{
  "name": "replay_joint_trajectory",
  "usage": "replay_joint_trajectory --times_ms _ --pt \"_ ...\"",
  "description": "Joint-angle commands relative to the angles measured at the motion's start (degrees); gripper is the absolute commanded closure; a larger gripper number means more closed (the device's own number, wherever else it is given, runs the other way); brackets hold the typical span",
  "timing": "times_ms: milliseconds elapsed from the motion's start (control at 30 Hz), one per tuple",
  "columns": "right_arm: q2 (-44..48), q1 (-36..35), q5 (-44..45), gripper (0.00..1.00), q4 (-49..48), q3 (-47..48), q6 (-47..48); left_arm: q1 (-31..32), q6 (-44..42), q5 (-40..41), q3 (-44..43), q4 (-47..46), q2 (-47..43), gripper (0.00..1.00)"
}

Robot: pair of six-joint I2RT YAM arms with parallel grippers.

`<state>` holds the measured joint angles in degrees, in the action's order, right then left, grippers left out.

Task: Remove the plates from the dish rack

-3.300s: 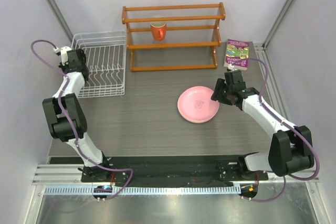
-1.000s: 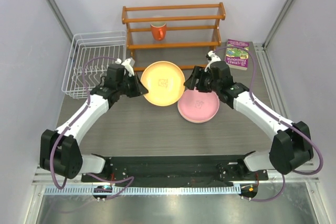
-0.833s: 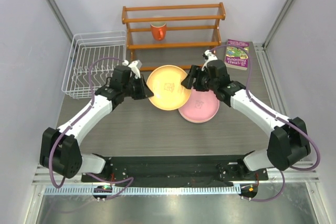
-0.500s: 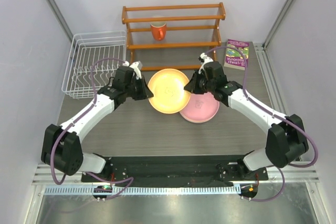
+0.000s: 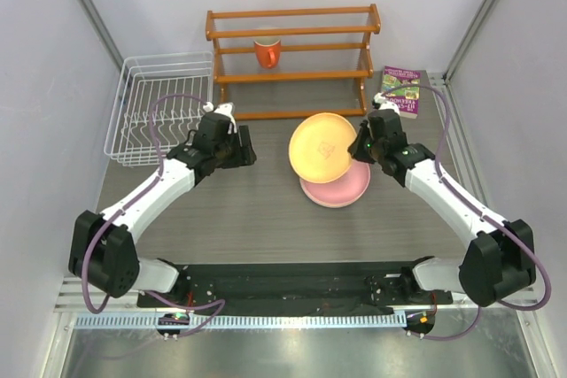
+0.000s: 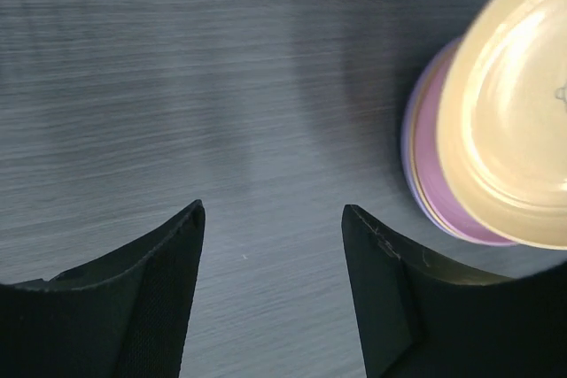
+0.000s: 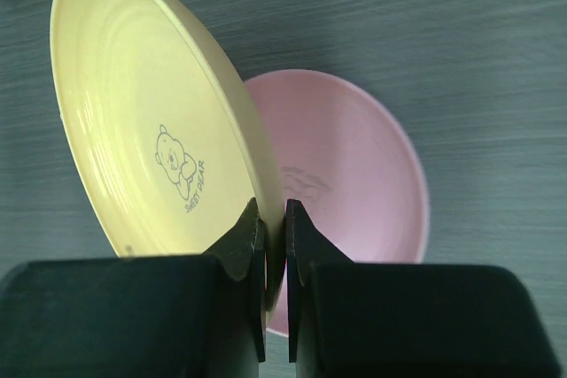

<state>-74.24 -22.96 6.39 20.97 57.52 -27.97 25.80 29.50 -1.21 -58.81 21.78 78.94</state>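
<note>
My right gripper (image 5: pixel 361 150) is shut on the rim of an orange-tan plate (image 5: pixel 323 148), which hangs tilted above the pink plate (image 5: pixel 344 190) lying on the table. In the right wrist view the jaws (image 7: pixel 275 219) pinch the edge of the orange-tan plate (image 7: pixel 151 130), with the pink plate (image 7: pixel 354 165) behind. My left gripper (image 5: pixel 244 148) stands open and empty left of the plates; in its own view (image 6: pixel 273 219) only bare table lies between the fingers. That view shows the orange-tan plate (image 6: pixel 523 130) over a stack with pink and lavender edges (image 6: pixel 423 185). The white dish rack (image 5: pixel 159 108) at back left holds no plates.
An orange-brown wooden shelf rack (image 5: pixel 292 59) stands along the back with an orange-red mug (image 5: pixel 267 52) on it. A book (image 5: pixel 400 92) lies at the back right, just behind my right gripper. Side walls close in on both sides.
The left gripper carried the orange-tan plate from the rack to the middle. The right gripper shut on its rim, the left one opened, and the plate moved right over the pink plate.
</note>
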Motion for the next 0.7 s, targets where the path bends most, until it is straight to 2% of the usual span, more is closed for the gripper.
replay_joint_trajectory --times_ms 0,267,433,467,500,533,567,633,667 --pt "1.64 5.28 1.26 0.98 2.14 -2.93 -0.60 -0.05 -1.28 11.30 0.71 0.19 -5.88 0.36" --pt "-0.99 8.72 -3.13 0.96 3.02 -4.96 -0.42 -0.05 -2.51 24.67 9.14 -4.99 -16.79 0.31" --pt "-3.98 8.72 -5.16 0.91 2.58 -5.48 -0.69 -0.05 -2.60 28.02 11.78 -6.84 -20.13 0.16" --pt "-4.33 8.81 -5.51 0.83 2.67 -5.57 -0.69 -0.05 -2.69 28.11 12.05 -6.84 -20.40 0.15" --pt "-4.34 8.72 -5.60 0.77 2.67 -5.75 -1.03 -0.05 -2.52 28.11 12.05 -6.84 -20.31 0.01" --pt "-4.25 8.81 -5.69 0.68 2.58 -5.92 -1.12 -0.05 -2.34 28.11 11.96 -6.75 -20.31 0.00" --pt "-3.64 8.81 -5.60 0.46 2.76 -6.01 -1.04 -0.05 -1.99 28.28 11.87 -6.58 -20.23 0.00" --pt "-2.59 8.72 -4.90 0.37 2.85 -6.36 -0.86 -0.05 -1.02 28.72 11.79 -6.49 -19.96 0.00" --pt "-1.97 8.72 -4.64 0.35 3.11 -6.19 -0.51 -0.05 -0.85 28.72 11.78 -6.66 -19.87 0.00"
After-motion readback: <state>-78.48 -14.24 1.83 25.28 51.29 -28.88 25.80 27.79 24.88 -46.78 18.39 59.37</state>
